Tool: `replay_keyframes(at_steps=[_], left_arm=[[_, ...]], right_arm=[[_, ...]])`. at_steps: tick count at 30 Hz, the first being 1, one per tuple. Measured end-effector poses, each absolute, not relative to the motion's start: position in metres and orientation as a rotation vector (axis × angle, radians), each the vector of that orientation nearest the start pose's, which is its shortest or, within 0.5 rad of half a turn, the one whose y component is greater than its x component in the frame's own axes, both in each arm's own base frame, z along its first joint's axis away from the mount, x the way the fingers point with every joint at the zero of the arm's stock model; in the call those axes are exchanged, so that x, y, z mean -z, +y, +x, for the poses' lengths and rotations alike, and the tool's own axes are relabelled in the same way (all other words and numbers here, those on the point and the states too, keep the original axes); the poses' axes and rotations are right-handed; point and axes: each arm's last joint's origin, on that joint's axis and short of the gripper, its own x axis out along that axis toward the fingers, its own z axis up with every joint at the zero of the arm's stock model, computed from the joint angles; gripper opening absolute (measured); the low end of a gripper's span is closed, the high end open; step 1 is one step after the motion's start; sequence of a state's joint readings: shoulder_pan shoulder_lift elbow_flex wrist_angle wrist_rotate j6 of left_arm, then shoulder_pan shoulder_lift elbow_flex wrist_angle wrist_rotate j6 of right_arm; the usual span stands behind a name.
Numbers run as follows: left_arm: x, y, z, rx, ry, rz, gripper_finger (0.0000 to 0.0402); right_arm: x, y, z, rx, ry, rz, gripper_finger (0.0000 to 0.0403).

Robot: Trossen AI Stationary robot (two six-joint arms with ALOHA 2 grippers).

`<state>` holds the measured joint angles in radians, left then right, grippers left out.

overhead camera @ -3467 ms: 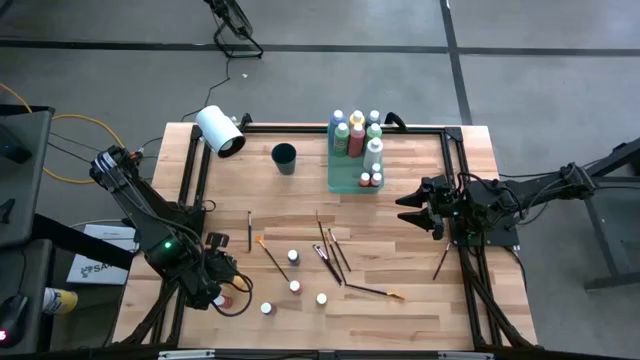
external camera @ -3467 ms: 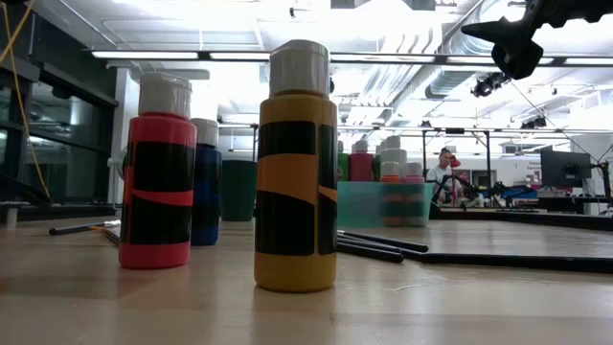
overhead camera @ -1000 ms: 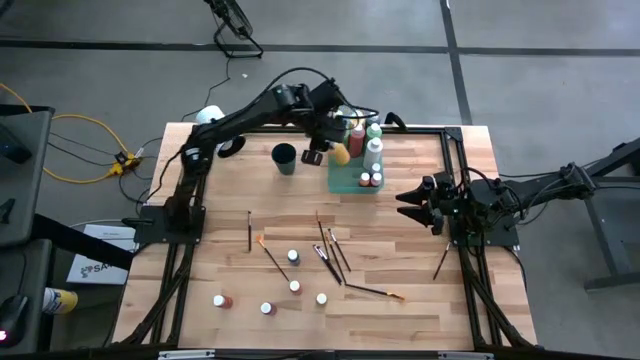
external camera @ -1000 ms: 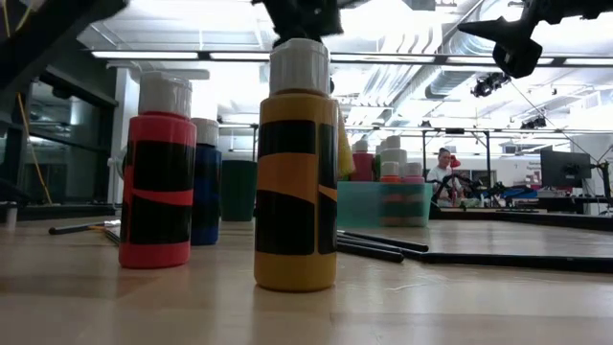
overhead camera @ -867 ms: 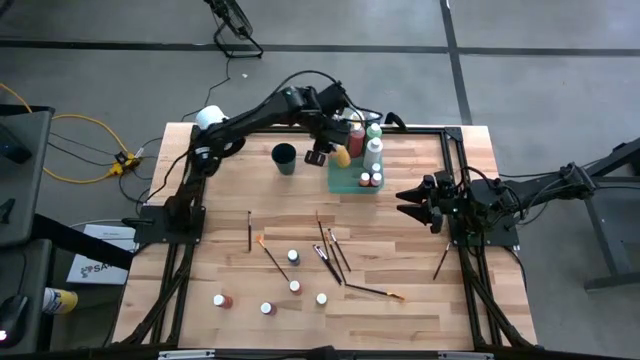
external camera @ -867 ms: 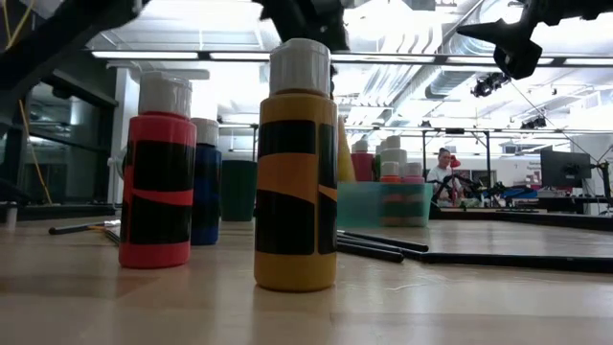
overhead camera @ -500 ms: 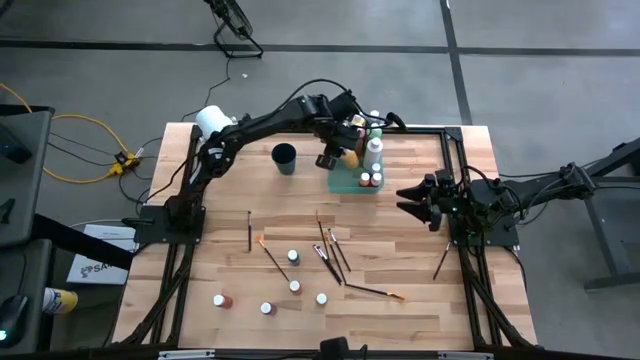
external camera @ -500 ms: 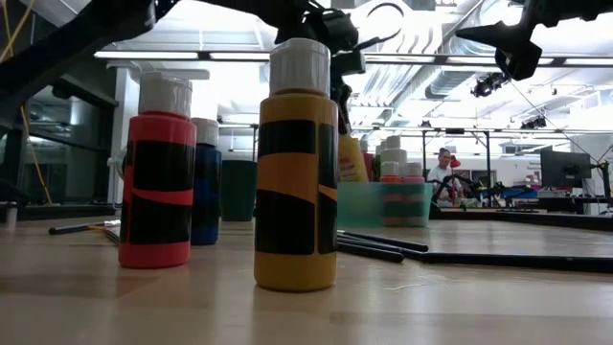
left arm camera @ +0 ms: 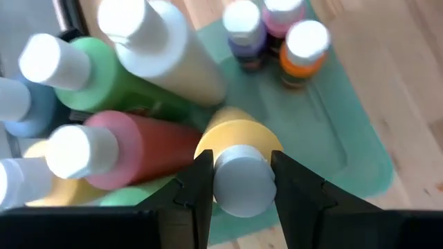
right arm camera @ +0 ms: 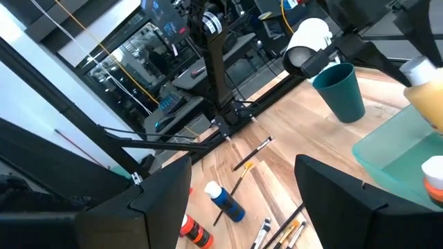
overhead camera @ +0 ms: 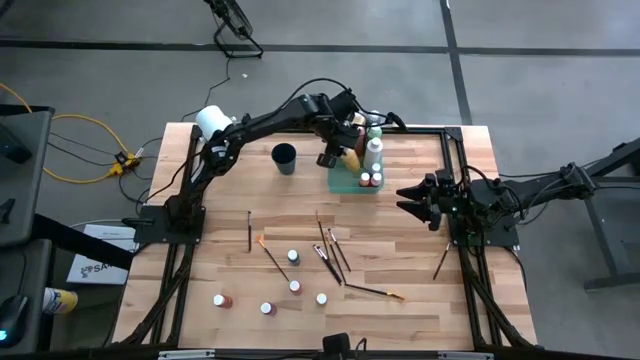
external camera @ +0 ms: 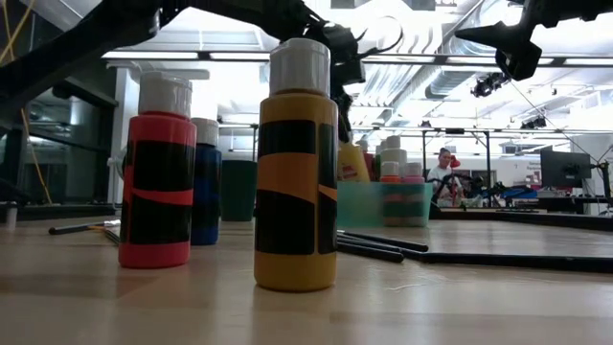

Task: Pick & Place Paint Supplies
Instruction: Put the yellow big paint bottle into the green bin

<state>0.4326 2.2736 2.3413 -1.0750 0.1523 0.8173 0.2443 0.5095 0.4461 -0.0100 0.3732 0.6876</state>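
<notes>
High view: my left gripper (overhead camera: 344, 152) reaches over the near-left corner of the green tray (overhead camera: 345, 184) and is clamped on a yellow paint bottle (overhead camera: 351, 158) held above that corner, just beside the bottles already standing in the tray. My right gripper (overhead camera: 408, 204) waits to the right of the tray, near it, fingers spread and holding nothing. A dark teal cup (overhead camera: 284, 158) stands left of the tray and a white roll (overhead camera: 215, 130) farther left. Loose paintbrushes (overhead camera: 331, 252) and several small bottles (overhead camera: 293, 257) lie on the table well in front of the tray.

Low view: three bottles stand close to the camera, the orange-yellow one (external camera: 296, 168) nearest, a red one (external camera: 158, 177) and a blue one (external camera: 205, 182) to its side. The tray (external camera: 369, 205) shows far behind, with the held yellow bottle (external camera: 351, 161) over its edge.

Left wrist view: my fingers (left arm camera: 199, 187) press both sides of the yellow bottle's white cap (left arm camera: 240, 179), its body tilted over the tray floor (left arm camera: 325, 135) beside a red bottle (left arm camera: 138, 149).

Right wrist view: my fingers (right arm camera: 162, 200) stand apart, empty; the cup (right arm camera: 340, 91) sits beside the tray (right arm camera: 394, 153).
</notes>
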Motion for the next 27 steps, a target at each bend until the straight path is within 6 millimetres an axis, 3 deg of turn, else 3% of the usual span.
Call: replay_keyframes(at_steps=[19,24,27], left_arm=[[-0.303,0.202,0.451,0.079,0.9,0.471,0.0118],[-0.305,0.205,0.457,-0.007,0.861,0.531,0.0196],[-0.307,0.207,0.459,-0.056,0.851,0.558,0.0222]], right_arm=[[-0.27,0.022,0.131,0.141,0.026,0.658,0.0252],[-0.27,0.022,0.131,0.139,0.028,0.657,0.0252],[-0.27,0.022,0.131,0.139,0.028,0.657,0.0252]])
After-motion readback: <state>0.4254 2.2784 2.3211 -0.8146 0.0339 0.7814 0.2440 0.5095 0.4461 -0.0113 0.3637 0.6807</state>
